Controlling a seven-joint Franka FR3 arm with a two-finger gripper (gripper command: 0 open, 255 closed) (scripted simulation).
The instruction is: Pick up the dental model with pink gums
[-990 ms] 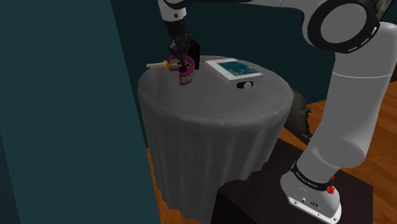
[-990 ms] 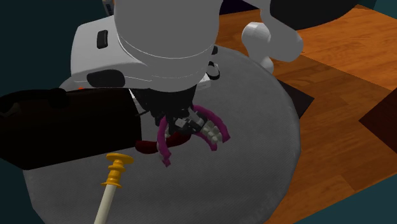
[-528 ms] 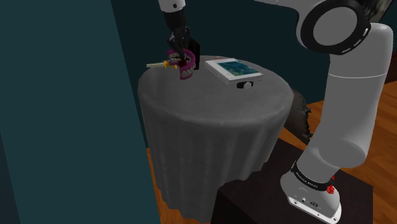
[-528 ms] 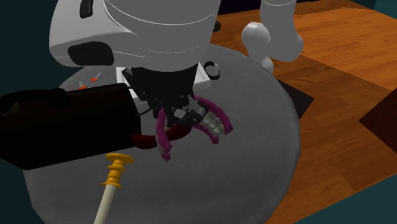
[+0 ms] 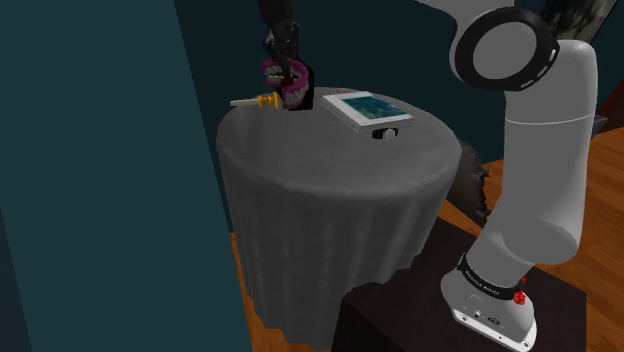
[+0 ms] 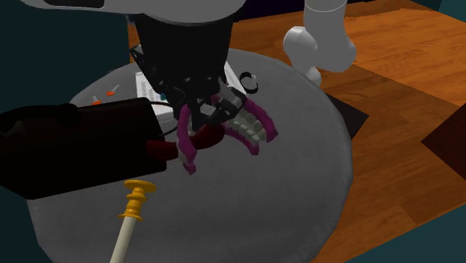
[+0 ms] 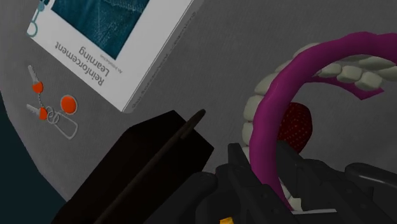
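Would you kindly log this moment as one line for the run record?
phase: lift | gripper: shut on dental model | state: held above grey table | nearby: black box, book

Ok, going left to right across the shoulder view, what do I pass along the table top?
cream stick with a gold collar → dental model with magenta gums, clasped in the end effector → book with a blue cover
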